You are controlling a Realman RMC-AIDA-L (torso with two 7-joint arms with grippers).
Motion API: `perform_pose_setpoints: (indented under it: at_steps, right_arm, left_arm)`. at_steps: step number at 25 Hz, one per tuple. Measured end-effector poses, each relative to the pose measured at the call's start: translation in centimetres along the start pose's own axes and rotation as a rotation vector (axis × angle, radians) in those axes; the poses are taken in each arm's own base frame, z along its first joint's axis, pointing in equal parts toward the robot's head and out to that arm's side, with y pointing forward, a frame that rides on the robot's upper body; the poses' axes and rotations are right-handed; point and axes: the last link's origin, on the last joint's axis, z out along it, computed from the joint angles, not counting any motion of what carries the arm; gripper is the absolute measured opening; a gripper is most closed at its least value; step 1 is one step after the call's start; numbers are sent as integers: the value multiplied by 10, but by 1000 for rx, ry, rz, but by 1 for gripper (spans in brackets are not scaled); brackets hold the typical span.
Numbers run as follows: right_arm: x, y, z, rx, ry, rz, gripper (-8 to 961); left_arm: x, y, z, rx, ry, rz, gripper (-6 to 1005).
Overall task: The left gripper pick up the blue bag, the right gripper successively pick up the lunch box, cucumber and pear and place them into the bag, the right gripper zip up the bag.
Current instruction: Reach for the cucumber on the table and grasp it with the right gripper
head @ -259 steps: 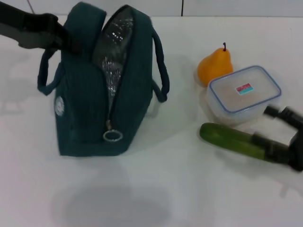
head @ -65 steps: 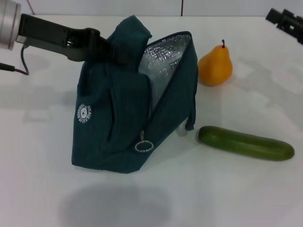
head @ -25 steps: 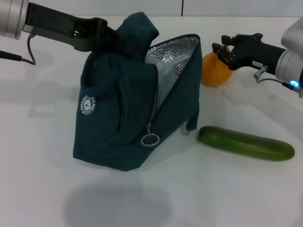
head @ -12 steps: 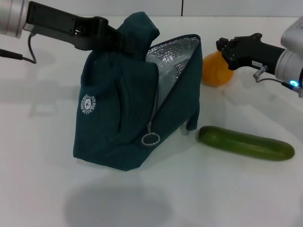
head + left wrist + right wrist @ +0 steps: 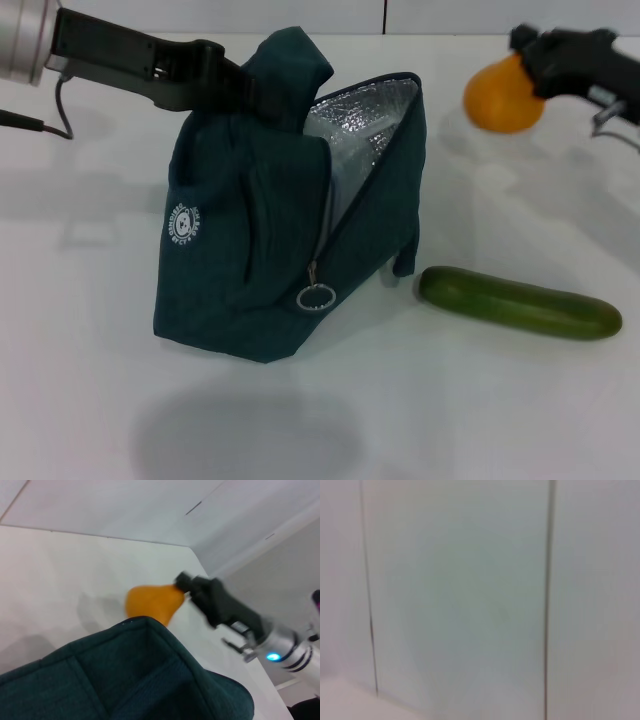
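The blue bag [image 5: 270, 230] stands on the white table, mouth open, silver lining showing. My left gripper [image 5: 235, 92] is shut on the bag's top edge and holds it up; the bag's fabric also shows in the left wrist view [image 5: 125, 680]. My right gripper [image 5: 530, 55] is shut on the orange-yellow pear [image 5: 502, 98] and holds it in the air at the far right, right of the bag's mouth. The pear [image 5: 150, 602] and that gripper [image 5: 182, 582] also show in the left wrist view. The green cucumber [image 5: 518, 303] lies on the table right of the bag. The lunch box is out of view.
The zip's ring pull [image 5: 315, 297] hangs at the bag's front. The right wrist view shows only a pale panelled wall [image 5: 470, 600]. The white table [image 5: 480, 400] stretches in front of the bag and cucumber.
My right gripper has lifted the pear off the table and moved it up and to the right. The bag and my left gripper have moved to the right; the cucumber has not moved.
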Motion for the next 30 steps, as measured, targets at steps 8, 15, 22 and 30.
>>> perform_pose_setpoints:
  at_steps: [8,15,22,30]
  right_arm:
    - [-37,-13,-30,-141,-166,219,57]
    - [-38,-4,-27,-187,-161,239,70]
    - [-31,4,-25,-206,-136,241,83]
    - [4,23,-39,-232,-61,279,98]
  left_arm:
    - [-2,-1,-1,1,-3,-5,42]
    - [-2,-1,0,1,-4,-5,42]
    - [-3,-2,-1,1,-3,-7,42]
    - [-4,-2,0,0,-3,-4,42]
